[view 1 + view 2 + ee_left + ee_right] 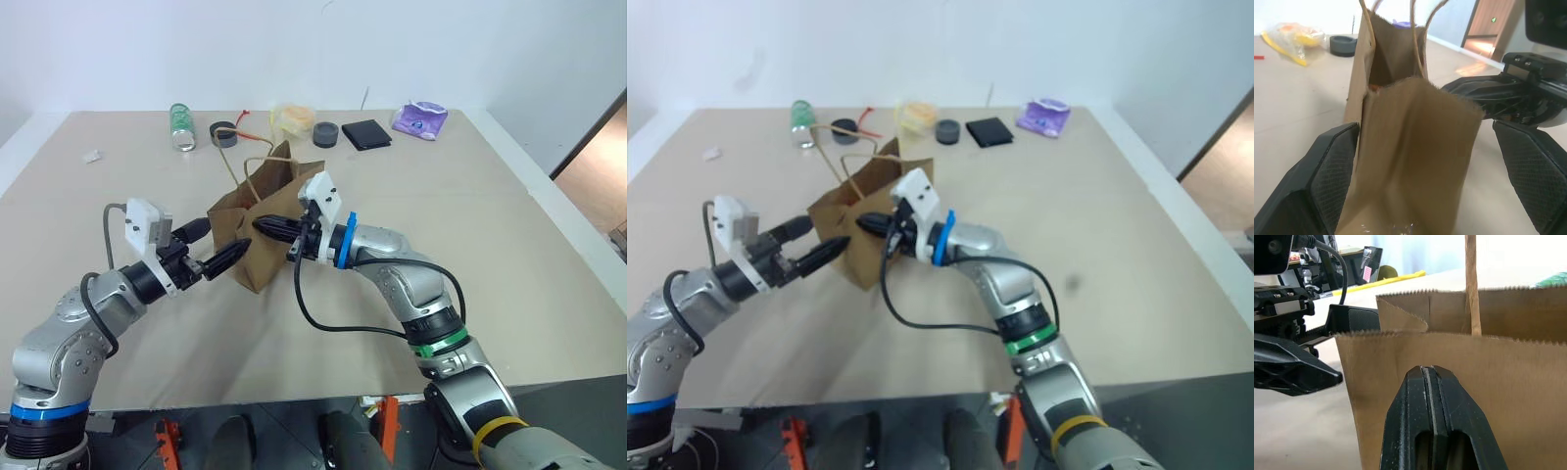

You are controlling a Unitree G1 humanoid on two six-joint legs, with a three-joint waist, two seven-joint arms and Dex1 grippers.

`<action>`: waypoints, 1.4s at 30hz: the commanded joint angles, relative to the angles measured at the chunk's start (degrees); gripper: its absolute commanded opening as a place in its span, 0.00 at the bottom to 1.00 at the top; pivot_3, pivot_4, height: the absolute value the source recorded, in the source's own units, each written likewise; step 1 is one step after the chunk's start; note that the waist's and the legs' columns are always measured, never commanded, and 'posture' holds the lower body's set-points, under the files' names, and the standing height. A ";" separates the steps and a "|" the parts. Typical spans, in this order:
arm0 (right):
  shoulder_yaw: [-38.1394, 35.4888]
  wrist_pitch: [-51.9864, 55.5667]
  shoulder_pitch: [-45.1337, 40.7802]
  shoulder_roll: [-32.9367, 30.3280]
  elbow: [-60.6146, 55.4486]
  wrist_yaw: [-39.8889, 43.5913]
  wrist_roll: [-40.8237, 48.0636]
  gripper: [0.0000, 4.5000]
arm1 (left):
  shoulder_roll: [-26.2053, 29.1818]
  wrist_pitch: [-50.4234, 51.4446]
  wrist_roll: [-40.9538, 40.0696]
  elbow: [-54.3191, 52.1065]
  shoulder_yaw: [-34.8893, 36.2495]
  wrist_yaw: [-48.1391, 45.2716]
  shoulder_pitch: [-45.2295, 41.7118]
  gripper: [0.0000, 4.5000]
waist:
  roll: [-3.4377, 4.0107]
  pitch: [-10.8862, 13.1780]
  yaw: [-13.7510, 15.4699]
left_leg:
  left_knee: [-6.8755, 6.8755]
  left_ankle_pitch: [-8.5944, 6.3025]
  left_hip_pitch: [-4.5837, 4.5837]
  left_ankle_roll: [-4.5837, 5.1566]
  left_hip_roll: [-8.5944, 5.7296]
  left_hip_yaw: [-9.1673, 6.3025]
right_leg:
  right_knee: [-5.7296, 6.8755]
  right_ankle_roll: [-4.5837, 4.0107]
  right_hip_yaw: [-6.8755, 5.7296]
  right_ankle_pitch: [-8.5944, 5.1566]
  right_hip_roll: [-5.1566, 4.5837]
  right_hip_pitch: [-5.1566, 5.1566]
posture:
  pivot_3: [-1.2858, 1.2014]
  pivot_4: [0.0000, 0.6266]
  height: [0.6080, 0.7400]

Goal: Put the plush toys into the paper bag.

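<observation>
The brown paper bag (263, 211) stands upright mid-table with its mouth open and its cord handles (243, 157) sticking up. My left gripper (217, 245) is open at the bag's near left corner. In the left wrist view the bag's narrow side (1415, 161) sits between its two fingers (1327, 176). My right gripper (263, 225) is shut with nothing between its fingers. It points level at the bag's right wall, tips right at the paper (1508, 377). A bit of something orange-red, likely a plush toy, shows inside the bag's mouth.
Along the table's far edge lie a green bottle (182, 127), a grey tape roll (224, 133), a yellowish clear plastic bag (292, 119), a dark roll (326, 134), a black wallet (366, 134) and a purple packet (420, 119). Bare tabletop (509, 255) spreads to the right.
</observation>
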 commanded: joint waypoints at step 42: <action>-20.91 14.10 -1.95 -41.99 -3.35 38.58 21.06 0.82 | 2.88 -12.10 5.19 9.08 -6.26 -28.46 -7.51 0.00 | 0.02 0.04 -0.20 | -0.08 -0.08 0.05 0.11 -0.01 0.05 | -0.03 -0.08 -0.01 -0.12 -0.04 -0.04 | 0.52 0.24 1.00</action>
